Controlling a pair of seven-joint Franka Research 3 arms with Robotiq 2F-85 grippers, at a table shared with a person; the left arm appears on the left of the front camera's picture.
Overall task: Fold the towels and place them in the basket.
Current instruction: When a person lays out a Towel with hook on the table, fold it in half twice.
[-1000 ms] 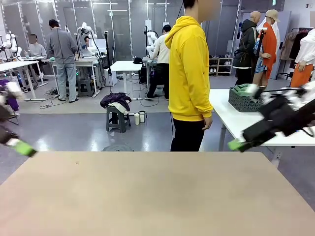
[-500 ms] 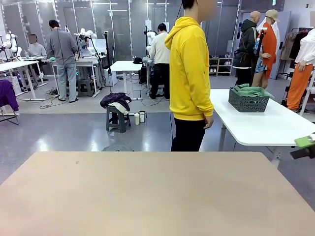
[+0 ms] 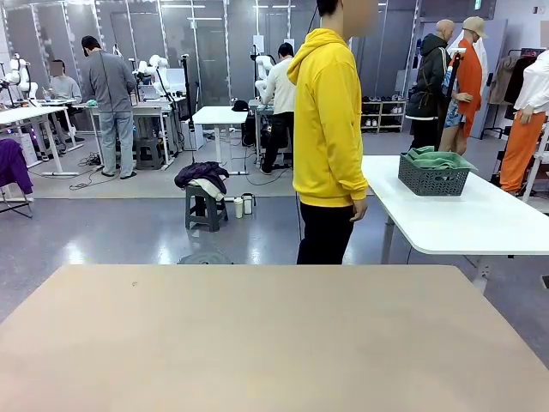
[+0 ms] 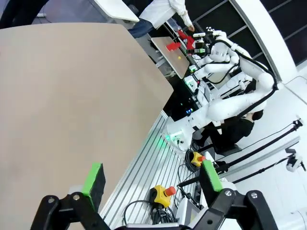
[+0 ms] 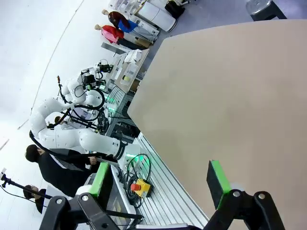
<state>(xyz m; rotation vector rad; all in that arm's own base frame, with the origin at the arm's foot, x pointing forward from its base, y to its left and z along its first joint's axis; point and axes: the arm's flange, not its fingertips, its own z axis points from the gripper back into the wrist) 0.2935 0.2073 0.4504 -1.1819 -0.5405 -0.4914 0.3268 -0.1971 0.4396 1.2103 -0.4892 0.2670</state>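
The dark grey mesh basket stands on a white side table at the far right, beyond my beige table. Green towels lie heaped in it, rising above the rim. My left gripper is open with nothing between its green pads, hanging off the edge of the beige table. My right gripper is also open and holds nothing, beside the same beige table.
A person in a yellow hoodie stands at the far edge of the beige table, hands down. A stool with dark clothes is behind on the floor. Below the grippers are the ribbed metal base and yellow stop-button boxes.
Both arms have swung out of the front view, the left one off to the left and the right one off to the right. The person shifted slightly.
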